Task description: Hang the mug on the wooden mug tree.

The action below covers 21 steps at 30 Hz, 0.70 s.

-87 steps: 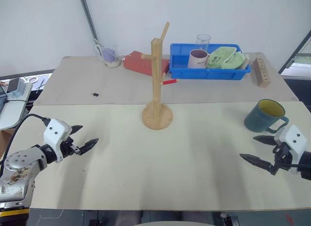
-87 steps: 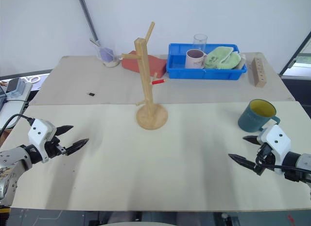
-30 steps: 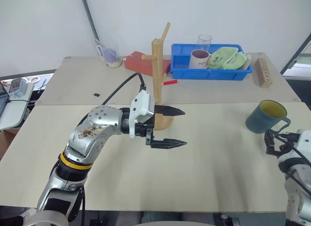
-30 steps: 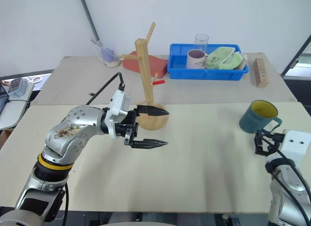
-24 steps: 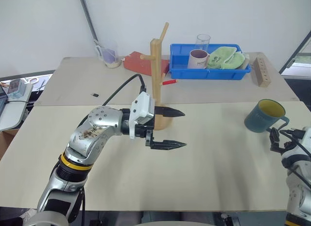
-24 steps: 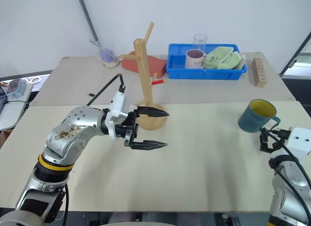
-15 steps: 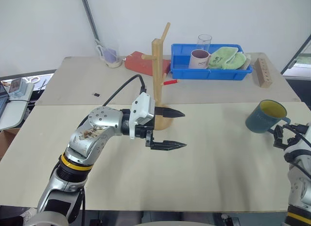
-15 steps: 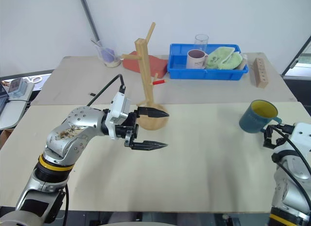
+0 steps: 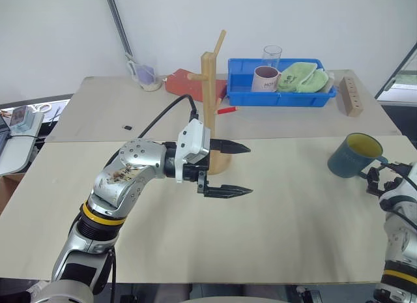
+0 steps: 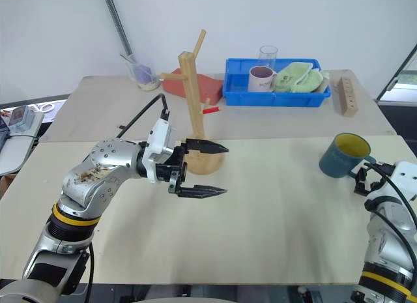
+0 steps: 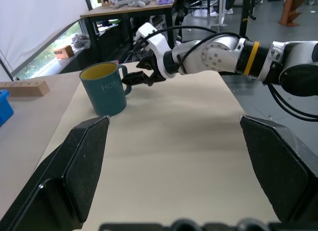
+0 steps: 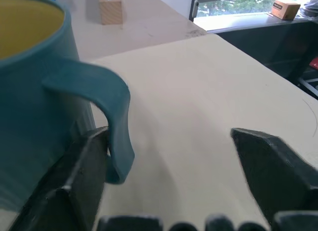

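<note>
A workshop-like lab: plain worktables (image 9: 293, 251), a blue parts bin (image 9: 281, 94), bare white walls.

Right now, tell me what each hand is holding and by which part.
Nothing is held. The left hand hangs open near the wooden mug tree. The right hand is open around the mug's handle, one finger through the loop, not closed on it.

My matt black plastic fingers (image 12: 82, 176) flank a glossy teal ceramic mug (image 12: 44, 92); the pale wooden mug tree (image 9: 210, 101) looks smooth.
</note>
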Motion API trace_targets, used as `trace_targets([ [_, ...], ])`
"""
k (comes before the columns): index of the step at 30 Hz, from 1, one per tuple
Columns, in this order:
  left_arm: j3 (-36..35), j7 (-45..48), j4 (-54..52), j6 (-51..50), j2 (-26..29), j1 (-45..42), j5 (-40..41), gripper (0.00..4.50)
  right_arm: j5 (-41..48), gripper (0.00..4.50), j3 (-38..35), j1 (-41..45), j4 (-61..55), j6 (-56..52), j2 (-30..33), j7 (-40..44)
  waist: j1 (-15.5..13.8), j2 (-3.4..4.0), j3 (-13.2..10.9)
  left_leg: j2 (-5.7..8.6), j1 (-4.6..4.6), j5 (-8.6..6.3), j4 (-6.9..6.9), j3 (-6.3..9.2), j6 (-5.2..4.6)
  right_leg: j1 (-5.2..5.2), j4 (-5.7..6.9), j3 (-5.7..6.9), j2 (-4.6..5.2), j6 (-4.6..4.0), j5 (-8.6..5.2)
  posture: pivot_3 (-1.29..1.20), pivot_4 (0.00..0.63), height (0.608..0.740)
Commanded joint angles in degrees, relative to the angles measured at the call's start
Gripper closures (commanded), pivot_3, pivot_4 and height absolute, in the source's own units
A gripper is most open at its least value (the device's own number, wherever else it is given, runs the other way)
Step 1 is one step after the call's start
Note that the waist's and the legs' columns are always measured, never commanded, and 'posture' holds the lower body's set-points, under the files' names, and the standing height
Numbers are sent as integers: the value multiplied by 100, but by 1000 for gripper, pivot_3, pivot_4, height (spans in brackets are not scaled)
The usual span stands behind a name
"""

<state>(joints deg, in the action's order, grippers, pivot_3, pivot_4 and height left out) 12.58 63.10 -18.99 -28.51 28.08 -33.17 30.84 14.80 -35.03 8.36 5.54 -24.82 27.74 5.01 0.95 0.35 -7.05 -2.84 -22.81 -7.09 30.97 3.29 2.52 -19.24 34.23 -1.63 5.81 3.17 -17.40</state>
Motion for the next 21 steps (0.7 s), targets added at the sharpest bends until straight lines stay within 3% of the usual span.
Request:
trace_targets([
  [1, -63, -21, -80, 23, 43, -105, -3, 0, 98, 1851, -55, 162, 58, 168, 87, 37, -2, 0, 0, -1, 0, 0, 0, 1, 0, -1, 0, -36, -24, 0, 0, 0, 150, 740],
  [9, -112, -58, -106, 11, 85, -79, -38, 0, 141, 4447, 24, 316, 302, 216, 76, 162, 0, 0, 0, -1, -2, 0, 0, 0, 0, -2, -1, -102, -59, 0, -1, 0, 150, 740],
  [14, -161, -147, -166, -58, 120, -46, 16, 0, 67, 4447, 191, 207, 179, 309, 169, 344, 1, 0, 0, -1, -2, 0, 0, 0, 0, -1, -1, -107, -63, 0, -1, 0, 150, 740],
  [21, -716, -275, -474, -442, 529, 296, 448, 0, -954, 4447, 1311, -574, -1219, 689, 1447, 1295, 35, 6, 1, -1, 0, 0, -2, -2, 0, -9, -1, -118, -64, 3, -3, 0, 150, 740],
])
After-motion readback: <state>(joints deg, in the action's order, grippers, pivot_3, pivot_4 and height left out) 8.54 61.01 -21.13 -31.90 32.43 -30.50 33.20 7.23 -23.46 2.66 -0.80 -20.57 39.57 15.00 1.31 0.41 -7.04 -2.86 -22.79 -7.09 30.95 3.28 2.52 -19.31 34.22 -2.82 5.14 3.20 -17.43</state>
